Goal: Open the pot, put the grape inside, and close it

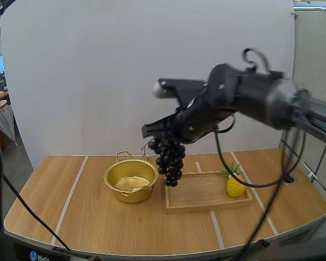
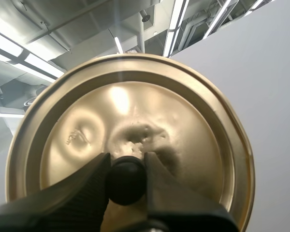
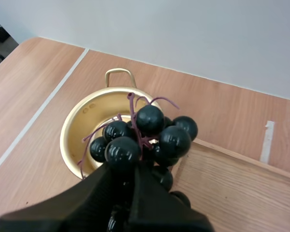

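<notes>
The gold pot [image 1: 130,180] stands open on the table, left of the wooden tray [image 1: 206,191]. A bunch of dark grapes [image 1: 170,160] hangs in the air over the gap between pot and tray, with my right gripper [image 1: 162,138] shut on its top. From the right wrist, the grapes [image 3: 145,140] sit pinched in my right gripper [image 3: 128,176], above the pot [image 3: 94,128] and the tray's corner [image 3: 222,179]. My left gripper [image 2: 127,180] is shut on the black knob [image 2: 127,181] of the gold lid [image 2: 130,140], held up in the air.
A small yellow pineapple [image 1: 234,182] stands at the right end of the tray. The pot has a loop handle [image 1: 124,155] at its far side. Bare table lies to the left of the pot and in front of it.
</notes>
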{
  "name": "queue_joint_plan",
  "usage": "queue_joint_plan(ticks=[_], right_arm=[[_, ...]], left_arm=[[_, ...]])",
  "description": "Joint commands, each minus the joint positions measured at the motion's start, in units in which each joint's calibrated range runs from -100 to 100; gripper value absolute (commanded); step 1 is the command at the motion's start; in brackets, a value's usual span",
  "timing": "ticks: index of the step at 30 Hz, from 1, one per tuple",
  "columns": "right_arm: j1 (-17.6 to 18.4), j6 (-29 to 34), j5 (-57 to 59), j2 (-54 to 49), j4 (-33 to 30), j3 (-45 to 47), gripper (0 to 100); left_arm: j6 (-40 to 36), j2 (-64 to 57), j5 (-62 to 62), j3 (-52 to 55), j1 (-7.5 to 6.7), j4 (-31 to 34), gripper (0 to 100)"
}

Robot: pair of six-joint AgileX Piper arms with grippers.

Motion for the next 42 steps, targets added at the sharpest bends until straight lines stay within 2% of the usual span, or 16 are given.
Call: queue_joint_plan(ticks=[1, 9, 17, 23, 32, 42], right_arm=[[0.0, -4.1, -6.0, 4.3, 2.5, -0.1, 0], [0.0, -5.3, -7.2, 13.8, 2.5, -7.3, 0], [1.8, -5.6, -1.3, 21.5, 2.5, -16.2, 0], [4.0, -5.6, -1.5, 27.6, 2.1, -17.0, 0], [5.6, -6.3, -4.9, 38.3, 2.1, -17.3, 0], [6.5, -6.0, -3.7, 42.3, 1.7, -20.5, 0]], left_arm=[[-0.4, -0.5, -2.8, -0.5, -0.12, 0.3, 0], [-0.4, -0.5, -2.8, -0.5, -0.12, 0.3, 0], [-0.4, -0.5, -2.8, -0.5, -0.12, 0.3, 0], [-0.4, -0.5, -2.8, -0.5, -0.12, 0.3, 0], [-0.4, -0.5, -2.8, -0.5, -0.12, 0.3, 0], [-0.4, -0.5, -2.8, -0.5, -0.12, 0.3, 0]])
